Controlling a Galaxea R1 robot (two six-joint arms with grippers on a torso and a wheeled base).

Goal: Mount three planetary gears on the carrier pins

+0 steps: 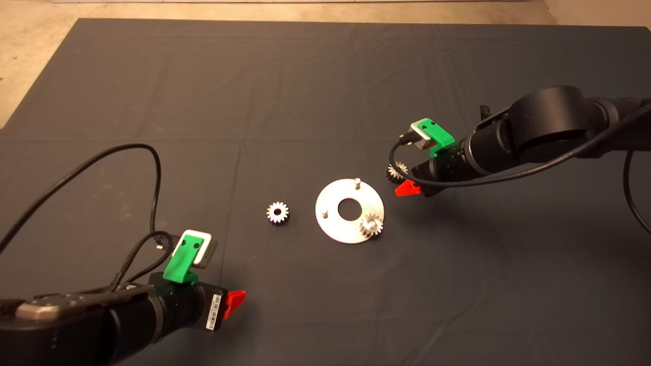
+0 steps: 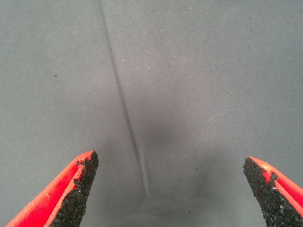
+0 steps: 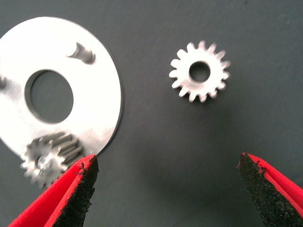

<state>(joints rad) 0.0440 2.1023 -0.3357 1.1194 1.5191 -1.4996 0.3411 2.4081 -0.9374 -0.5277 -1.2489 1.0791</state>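
The dark mat (image 1: 325, 76) is lying flat with wide bare cloth on every side of the work. Near its middle the round disc (image 1: 349, 211) is sitting with its three pins; one gear (image 1: 372, 225) is already seated on the pin nearest the camera, while the far pin (image 1: 357, 181) and the left pin (image 1: 324, 212) are standing bare.

The right gripper (image 3: 168, 189) is hovering just beyond the disc's right edge, fingers spread wide and holding nothing, with a loose gear (image 3: 199, 72) lying flat on the mat ahead of them. Another loose gear (image 1: 277, 212) is resting left of the disc, well apart from it. The left gripper (image 2: 170, 189) is waiting at the lower left, also wide open over bare cloth.

The risk is the near finger (image 3: 75, 189): it is sitting close to the disc's rim and the seated gear, so closing or dropping carelessly could nudge the disc or push the flat gear away.
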